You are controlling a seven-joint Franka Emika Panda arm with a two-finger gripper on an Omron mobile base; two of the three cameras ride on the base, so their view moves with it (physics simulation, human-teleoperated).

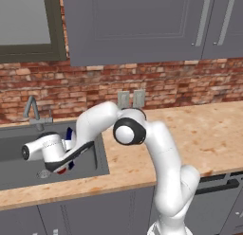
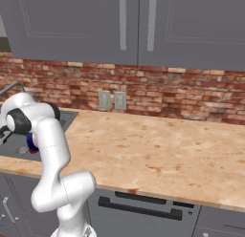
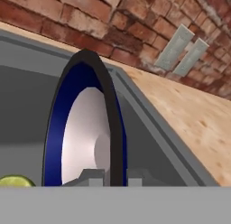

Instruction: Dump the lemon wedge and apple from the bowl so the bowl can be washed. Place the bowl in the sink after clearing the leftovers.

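Note:
My gripper [image 1: 66,151] reaches down into the dark grey sink [image 1: 19,141] and is shut on the rim of the bowl [image 3: 83,133]. The bowl stands tipped on its edge, its white inside facing left in the hand view and its dark blue rim [image 1: 70,134] poking out beside the hand. The lemon wedge [image 3: 13,181] lies on the sink floor at the lower left of the hand view. A red sliver of the apple [image 1: 60,170] shows just under the hand, also low in the basin. From the right base view, the arm hides most of the bowl [image 2: 31,141] and the apple [image 2: 33,151].
The grey faucet [image 1: 32,111] stands behind the sink at the brick wall. Wood-patterned counter [image 1: 190,134] stretches to the right, with two wall outlets [image 1: 131,99] above it. Dark cabinets hang overhead, and a drawer handle [image 1: 219,186] sits below the counter edge.

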